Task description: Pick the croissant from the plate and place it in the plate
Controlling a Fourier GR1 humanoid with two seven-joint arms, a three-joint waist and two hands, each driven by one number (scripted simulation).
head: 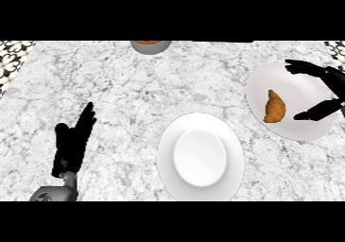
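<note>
Mottled grey-and-white marble bench [126, 94] fills the view, with black-and-white patterned tiles [11, 59] at its far corners and a small grey bowl [150, 46] cut off by the far edge. On the right-side round white plate [260, 78] lies the golden-brown crescent croissant [274, 106], its long axis pointing away from the robot, in that plate's left half. The right robot hand [337, 82] is over the same plate, released, with fingers and thumb spread wide and clear of the pastry. The left robot hand [72, 142] rests at the left with fingers straight, holding nothing.

The step in hand looks like the approach to the grasp. The open hand would do best to shift leftward until the croissant sits between thumb and fingers, then close across the thick middle, since the tapered tips offer little to hold. Being flaky and soft, it probably crushes if squeezed. The central round white plate [202, 156], smooth and glossy with a shallow well, lies just beside the first.
</note>
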